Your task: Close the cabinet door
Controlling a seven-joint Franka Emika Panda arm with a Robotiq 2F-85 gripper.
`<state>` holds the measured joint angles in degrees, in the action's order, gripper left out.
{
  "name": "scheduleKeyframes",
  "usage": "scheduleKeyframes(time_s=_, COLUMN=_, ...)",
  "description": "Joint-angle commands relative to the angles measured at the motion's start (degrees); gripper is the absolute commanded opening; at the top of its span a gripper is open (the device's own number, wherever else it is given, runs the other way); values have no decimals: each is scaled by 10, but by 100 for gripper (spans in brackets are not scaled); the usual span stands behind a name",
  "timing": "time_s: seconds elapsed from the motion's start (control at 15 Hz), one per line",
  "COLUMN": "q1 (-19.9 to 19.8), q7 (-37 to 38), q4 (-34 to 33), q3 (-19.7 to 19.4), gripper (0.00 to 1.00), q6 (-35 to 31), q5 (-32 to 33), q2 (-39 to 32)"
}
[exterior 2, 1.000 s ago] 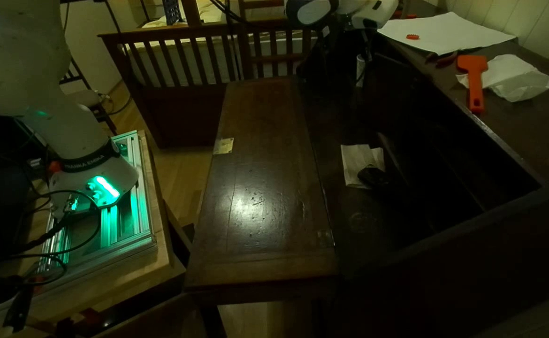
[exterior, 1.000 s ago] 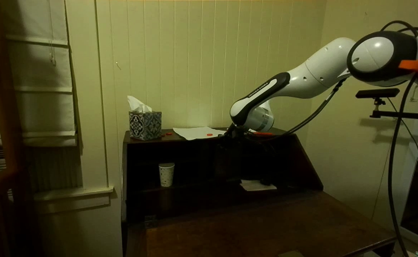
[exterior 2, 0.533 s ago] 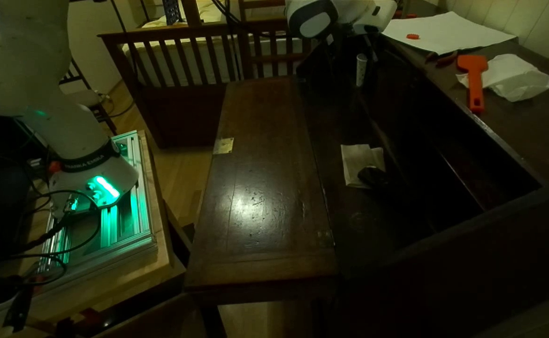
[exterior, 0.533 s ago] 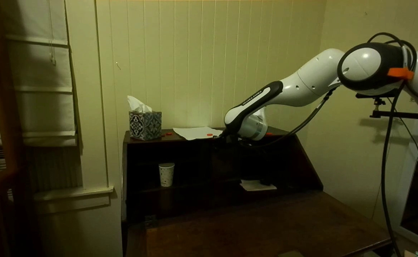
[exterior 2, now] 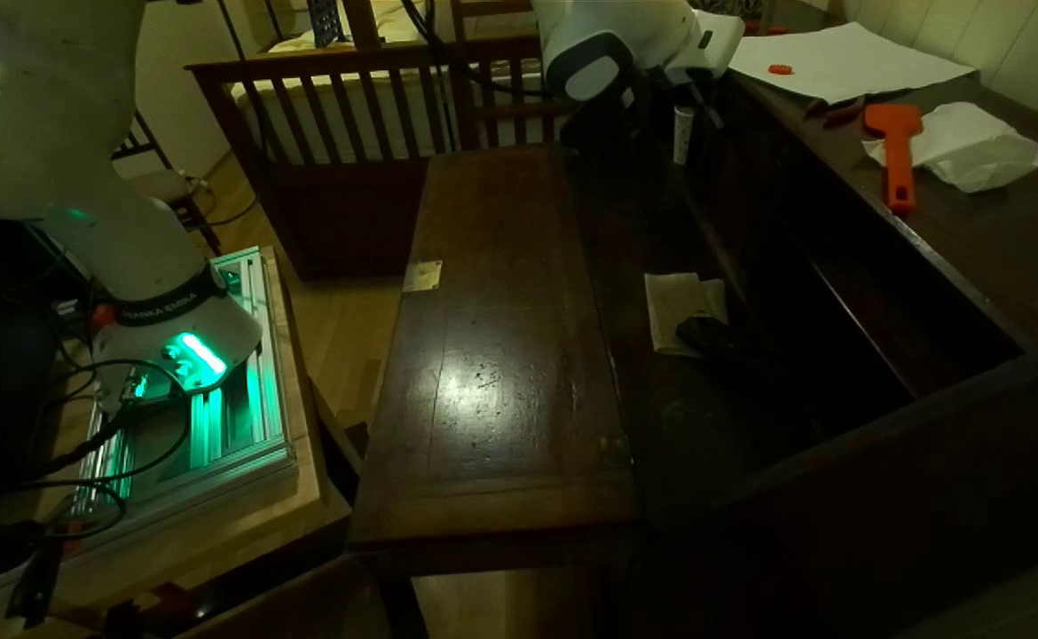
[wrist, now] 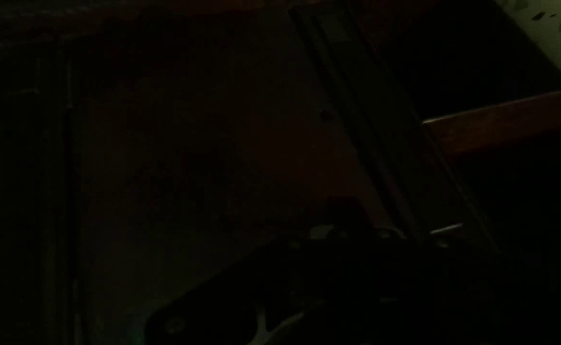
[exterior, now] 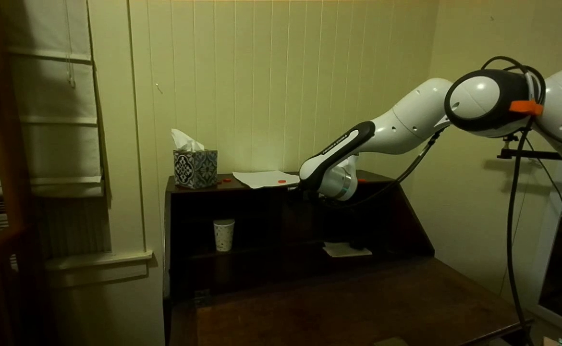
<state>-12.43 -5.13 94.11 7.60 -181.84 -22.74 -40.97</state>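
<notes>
cabinet door (exterior 2: 501,337) stands upright, shut or nearly so, mid-frame. gripper (wrist: 350,213): clenched. advised: push the door's front face.

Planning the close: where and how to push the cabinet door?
Probably the front face of the small cabinet door in the hutch, with shut fingers. The door stands upright, so it should swing sideways.

Cab. door (exterior 2: 510,346), dk brn, shut or nearly so, upright.
</notes>
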Motion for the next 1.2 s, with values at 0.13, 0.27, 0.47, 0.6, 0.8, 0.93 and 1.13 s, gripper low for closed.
scheduleKeyframes(time_s=0.13, q1=-5, q7=-10, q4=-26, q3=11, gripper=0, q6=-51, q5=7, q2=-35)
scheduleKeyframes(time_s=0.27, q1=-4, q7=-8, q4=-27, q3=11, gripper=0, q6=-71, q5=6, q2=-39)
scheduleKeyframes(time_s=0.47, q1=-5, q7=-5, q4=-6, q3=13, gripper=0, q6=-48, q5=4, q2=-23)
scheduleKeyframes(time_s=0.6, q1=60, q7=37, q4=62, q3=-85, gripper=0, q6=38, q5=-11, q2=37)
scheduleKeyframes(time_s=0.8, q1=125, q7=90, q4=141, q3=-184, gripper=0, q6=125, q5=16, q2=109)
scheduleKeyframes(time_s=0.93, q1=197, q7=157, q4=195, q3=-284, gripper=27, q6=178, q5=60, q2=162)
scheduleKeyframes(time_s=1.13, q1=309, q7=263, q4=237, q3=-416, gripper=47, q6=305, q5=162, q2=229)
